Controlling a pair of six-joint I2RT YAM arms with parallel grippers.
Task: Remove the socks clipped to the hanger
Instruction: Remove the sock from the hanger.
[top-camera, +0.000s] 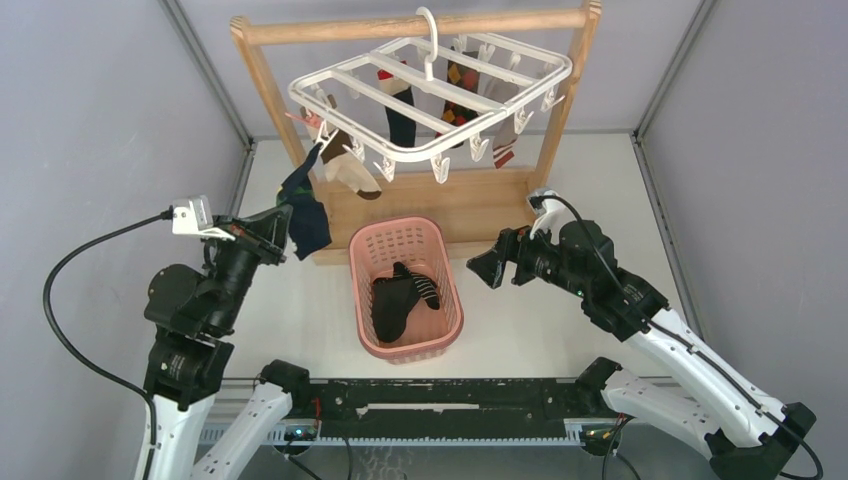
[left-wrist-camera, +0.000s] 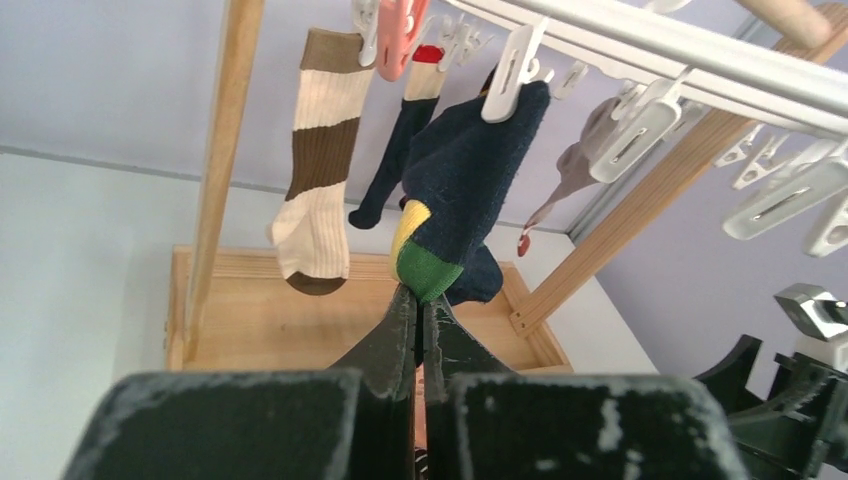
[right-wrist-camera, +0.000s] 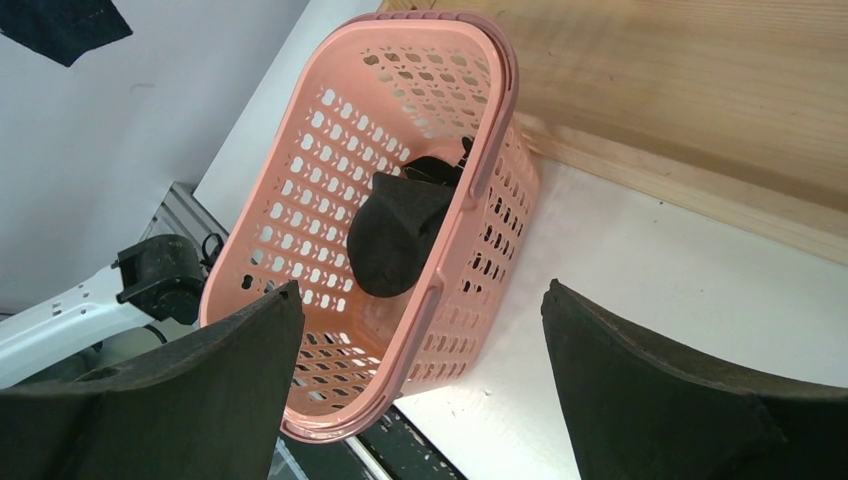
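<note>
The white hanger (top-camera: 352, 88) hangs by its hook from a wooden rail. Several socks are clipped to it: a brown-and-cream banded one (left-wrist-camera: 320, 170), a red-yellow argyle one (top-camera: 462, 92) and a grey one (left-wrist-camera: 575, 170). A navy sock (left-wrist-camera: 465, 180) with a green and yellow tip is held at its top by a white clip (left-wrist-camera: 508, 75). My left gripper (left-wrist-camera: 420, 296) is shut on that green tip, below the hanger's left corner (top-camera: 283, 226). My right gripper (top-camera: 487, 268) is open and empty, right of the basket, its fingers (right-wrist-camera: 250, 350) wide apart.
A pink basket (top-camera: 452, 300) stands in front of the wooden rack's base (top-camera: 470, 205) and holds black socks (top-camera: 395, 300), also in the right wrist view (right-wrist-camera: 400, 235). Rack uprights (left-wrist-camera: 222, 170) rise on both sides. Grey walls enclose the table.
</note>
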